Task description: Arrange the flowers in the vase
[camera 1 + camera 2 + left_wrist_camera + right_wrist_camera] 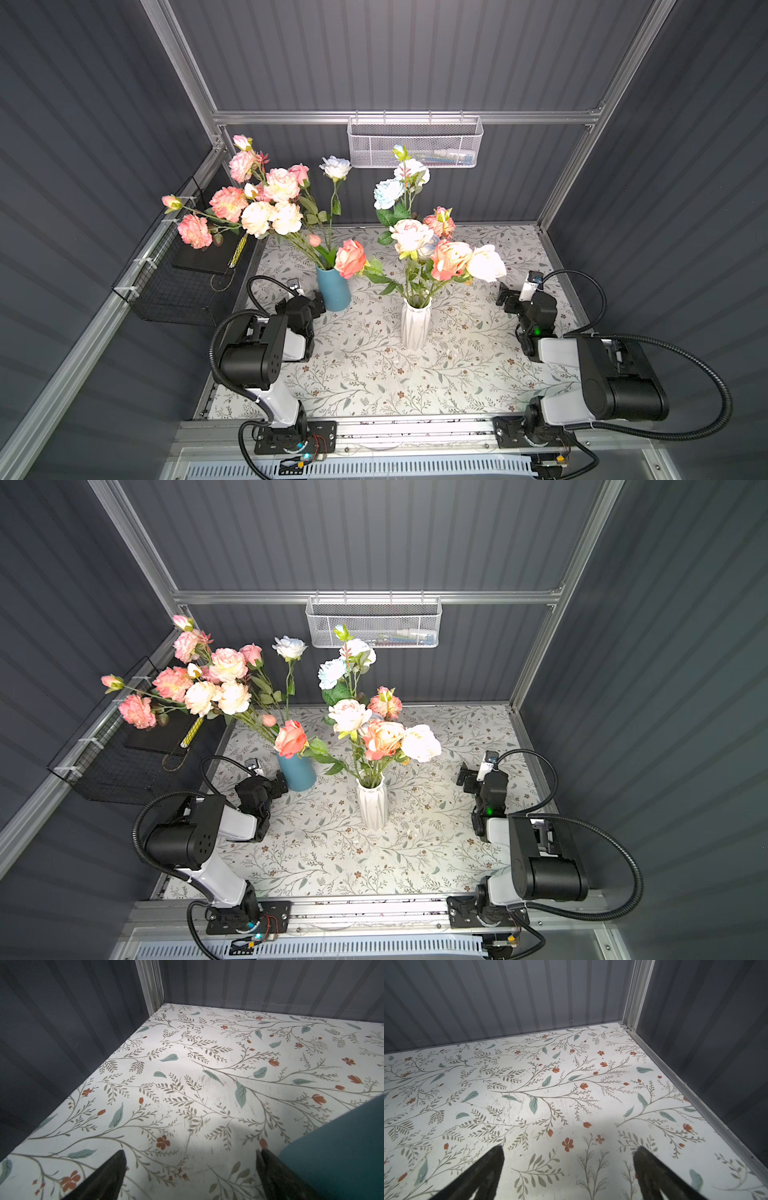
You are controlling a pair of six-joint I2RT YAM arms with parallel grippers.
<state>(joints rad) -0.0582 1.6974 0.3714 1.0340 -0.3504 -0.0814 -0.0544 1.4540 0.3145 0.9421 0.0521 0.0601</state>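
Artificial flowers point(411, 235) point(349, 715) in pink, peach, cream, white and pale blue stand in two vases on a desk point(478, 374) point(415, 854) covered with a leaf-and-blossom print. Seen in both top views, one bunch rises from a ribbed white vase point(415, 326) point(372, 808) near the middle of the desk, its blooms spreading toward twelve and two o'clock. The other, fuller bunch sits in a blue vase point(334, 291) point(297, 773) at ten o'clock from the white one, with most of its stems leaning toward ten o'clock, past the desk's edge. One peach rose hangs low between the two vases.

The left gripper point(318, 300) point(191, 1169) rests low just beside the blue vase, at its eight o'clock, with its jaws spread wide and nothing between them; its wrist view shows the blue wall right next to one finger, though whether they touch cannot be told. The right gripper point(505, 297) point(569, 1167) sits at three o'clock from the white vase, well apart from it, jaws likewise wide and holding nothing, over bare printed desk.

A white mesh basket point(415, 143) point(374, 623) hangs on the back rail at twelve o'clock. A black wire basket point(174, 291) point(112, 775) hangs on the side wall at nine o'clock.
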